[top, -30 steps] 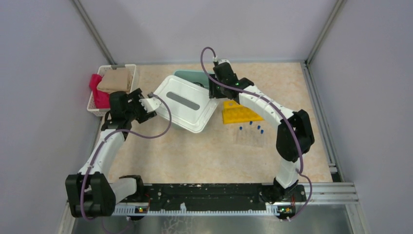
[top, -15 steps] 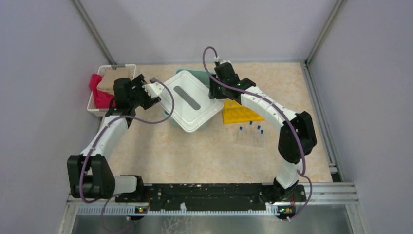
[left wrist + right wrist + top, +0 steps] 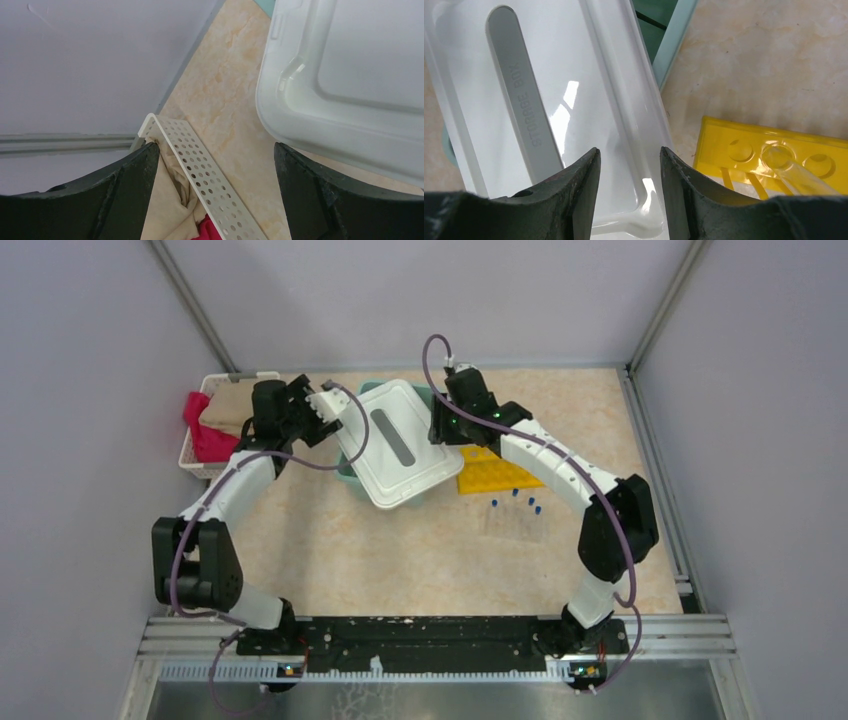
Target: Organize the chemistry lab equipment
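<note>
The yellow rack (image 3: 500, 477) and blue-capped test tubes (image 3: 515, 510) lie right of centre on the table (image 3: 400, 560). Just beside them, a white lid (image 3: 395, 445) sits skewed over the teal box (image 3: 346, 477). The right tool (image 3: 630, 172), narrowed on the lid's right rim, seems to grip it. The left tool (image 3: 216, 150) gapes wide and empty by the lid's far corner. I'd lift the lid level and well clear before loading.

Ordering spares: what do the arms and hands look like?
The left arm and right arm have white links, black joints and a looping purple cable each. The left hand and right hand have black fingers. A green light marks the right arm.
</note>
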